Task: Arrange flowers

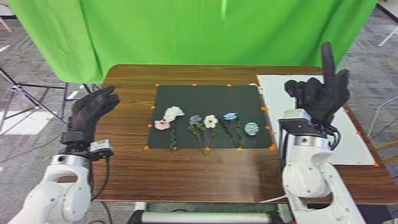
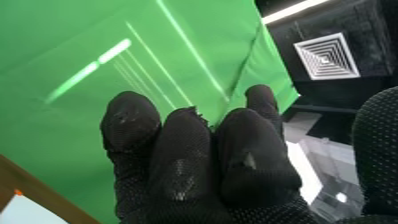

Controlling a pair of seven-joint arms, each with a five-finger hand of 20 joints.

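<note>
Robot hand (image 1: 325, 100) (right, black-gloved) closed, empty, between 2 and 3 o'clock of dark rectangular mat (image 1: 226, 99). White, pink, blue flowers (image 1: 210, 121) lie there; likely light, crushable: pinch green stems (image 1: 173, 136).

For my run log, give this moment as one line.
Arrange flowers | flowers: on dark mat | left hand: empty, left of mat | right hand: empty, right of mat
</note>
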